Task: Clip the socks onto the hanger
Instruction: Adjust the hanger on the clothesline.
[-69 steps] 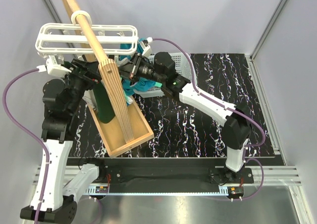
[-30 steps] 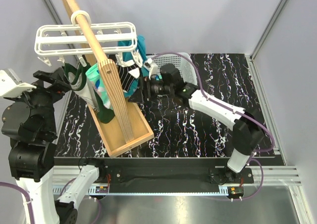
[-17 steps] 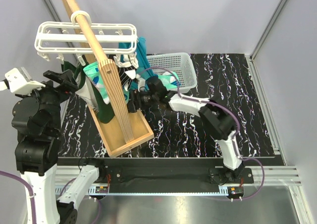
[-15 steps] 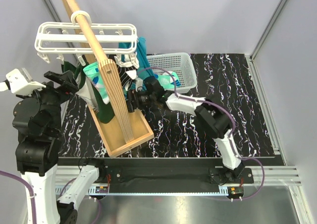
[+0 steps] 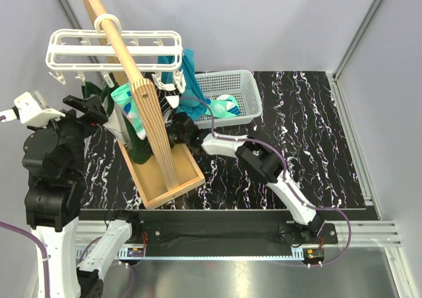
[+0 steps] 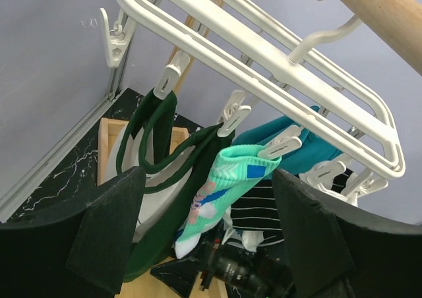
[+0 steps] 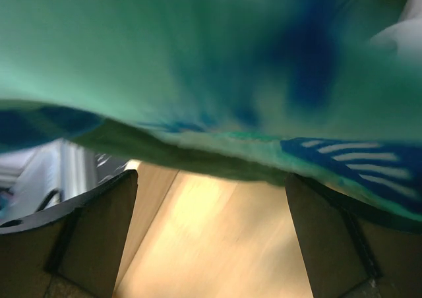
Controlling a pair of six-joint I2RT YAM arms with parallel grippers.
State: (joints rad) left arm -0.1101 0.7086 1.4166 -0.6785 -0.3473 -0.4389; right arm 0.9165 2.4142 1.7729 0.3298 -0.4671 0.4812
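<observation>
Two arms are up at the left side of the table (image 5: 297,126), both working around the white hanger (image 6: 264,54), which hangs by its hook loop from the slanted wooden pole (image 5: 109,28) at the far left. Look under the frame: a mint sock (image 6: 227,179) hangs from one clip by its cuff, and right of it a striped black sock (image 6: 260,209) dangles below the clips at the frame's right end. Left of the mint one, the dark green garment (image 6: 165,199) droops from two clips, and the teal cloth (image 6: 290,123) shows behind.

Over on the left, the left gripper (image 5: 84,107) hovers just beside the hanger's left end, apart from everything. Its jaws are spread wide with nothing between them, and its wrist view looks up at the row of clips.

Now the right gripper (image 5: 177,130): that arm stretches across from the near right and ends beneath the hanging laundry, just right of the wooden stand (image 5: 178,179). Its wrist view is blurred, with mint fabric filling the top and pale wood below. Both fingers (image 7: 92,232) stand well apart, the wood showing in the gap, and nothing is pinched.

One loose mint sock (image 5: 224,105) lies in the light grey mesh basket (image 5: 254,93), far and right of the stand.
</observation>
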